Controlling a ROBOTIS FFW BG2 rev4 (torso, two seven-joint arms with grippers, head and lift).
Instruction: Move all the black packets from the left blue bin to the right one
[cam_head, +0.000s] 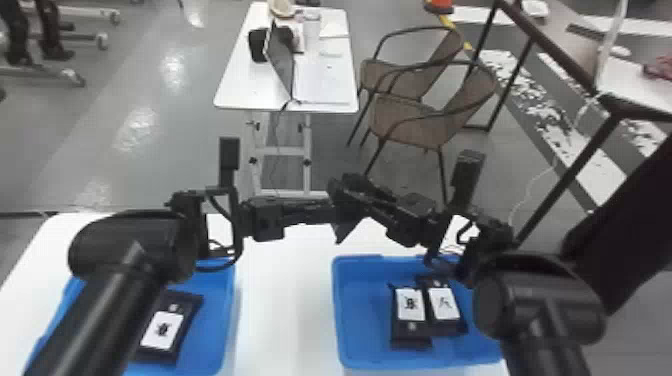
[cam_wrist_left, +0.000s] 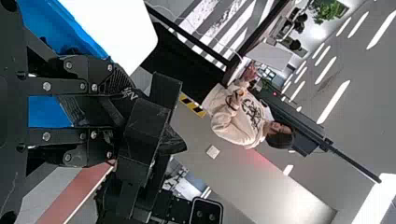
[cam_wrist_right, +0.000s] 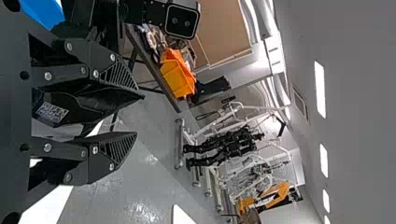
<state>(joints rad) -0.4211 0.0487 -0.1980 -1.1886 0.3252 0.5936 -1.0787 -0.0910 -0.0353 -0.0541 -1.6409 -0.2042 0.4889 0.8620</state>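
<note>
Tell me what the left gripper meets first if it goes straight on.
Most likely the right gripper, which faces it nearly tip to tip, though depth there is unclear.

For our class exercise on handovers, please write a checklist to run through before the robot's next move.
1. Left hand and right hand together: ok.
2. Right hand closed on the raised packet: not ok; fingers stand apart, with a gap beside it.
3. Left hand's grip firm: cannot tell.
4. Room in right bin: ok; its two packets leave bare floor.
5. Left bin emptied: not ok; one packet lies inside.
</note>
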